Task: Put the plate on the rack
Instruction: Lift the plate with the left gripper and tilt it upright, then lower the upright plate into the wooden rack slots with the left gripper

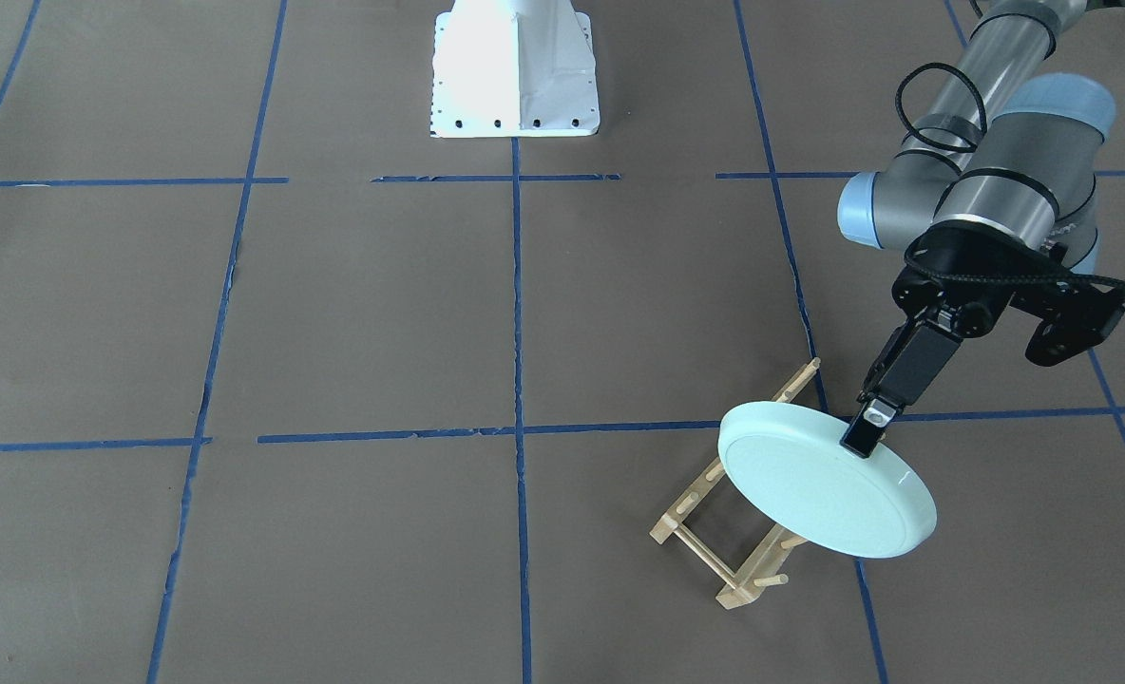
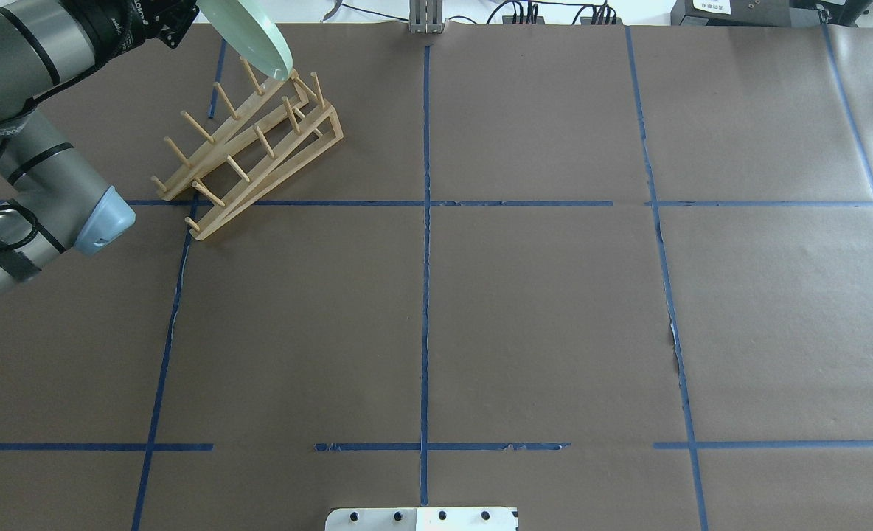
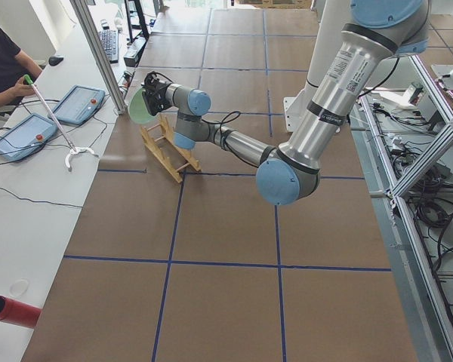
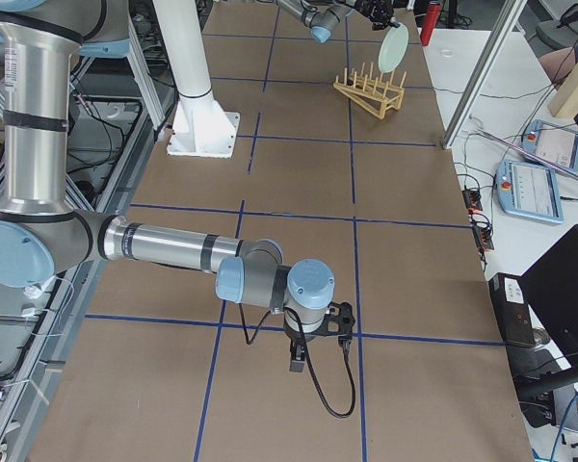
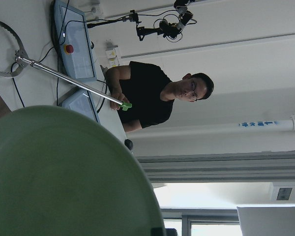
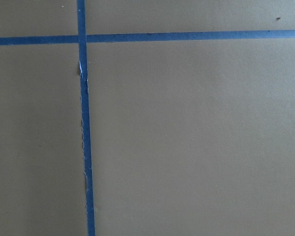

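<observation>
1. Plate [image 1: 824,484]: lower right of the front-facing view, held in the air and tilted, underside toward that camera, over the rack. Judged stiff, smooth and rather slippery, and likely to chip if dropped. Its weight cannot be told.
2. Left claw [image 1: 862,442]: clamped on the plate's upper rim, one finger [image 1: 868,429] lying across the underside. The rim is the only sensible hold, since the flat faces offer nothing to pinch. A one-point rim hold lets the disc swing, so slow motion is advisable.
3. Rack [image 1: 743,589]: light wood, lying diagonally under the plate. In the overhead view the plate's lower edge sits just by the pegs at the upper end; contact cannot be told. The rack looks light and may slide if nudged.
4. Table [image 1: 382,313]: brown paper gridded with blue tape, flat and matt.
5. Right claw [image 4: 308,356]: well apart from the rack, low over the table; whether it is apart or together cannot be told.
6. Room: an operator [image 5: 152,96] sits beyond the table's edge, holding a reaching stick [image 5: 73,81].
</observation>
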Action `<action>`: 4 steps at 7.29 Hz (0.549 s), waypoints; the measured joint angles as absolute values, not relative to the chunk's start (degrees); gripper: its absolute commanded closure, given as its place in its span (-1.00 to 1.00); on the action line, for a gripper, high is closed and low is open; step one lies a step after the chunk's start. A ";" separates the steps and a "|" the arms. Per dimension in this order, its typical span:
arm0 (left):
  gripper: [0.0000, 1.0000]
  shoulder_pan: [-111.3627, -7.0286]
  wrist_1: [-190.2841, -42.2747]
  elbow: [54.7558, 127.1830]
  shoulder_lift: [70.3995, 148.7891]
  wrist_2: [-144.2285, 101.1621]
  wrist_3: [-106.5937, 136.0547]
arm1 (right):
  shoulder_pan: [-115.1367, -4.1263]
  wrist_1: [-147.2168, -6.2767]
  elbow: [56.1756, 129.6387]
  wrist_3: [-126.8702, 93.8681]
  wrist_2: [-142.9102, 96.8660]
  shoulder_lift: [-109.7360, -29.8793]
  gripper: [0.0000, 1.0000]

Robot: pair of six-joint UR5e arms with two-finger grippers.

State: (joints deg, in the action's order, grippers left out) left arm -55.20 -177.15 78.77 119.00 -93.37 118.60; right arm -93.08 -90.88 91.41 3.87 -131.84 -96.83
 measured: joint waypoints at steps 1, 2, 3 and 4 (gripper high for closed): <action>1.00 -55.72 -177.23 78.37 119.08 -95.63 116.47 | -93.08 -90.88 91.41 3.87 -131.84 -96.84 -1.00; 1.00 -56.25 -177.26 78.19 119.32 -97.26 115.34 | -93.08 -90.88 91.40 3.87 -131.84 -96.85 -1.00; 1.00 -56.64 -177.26 78.08 119.85 -97.94 114.86 | -93.08 -90.88 91.41 3.87 -131.84 -96.85 -1.00; 1.00 -56.96 -177.22 77.74 120.56 -98.19 114.69 | -93.08 -90.88 91.41 3.87 -131.84 -96.85 -1.00</action>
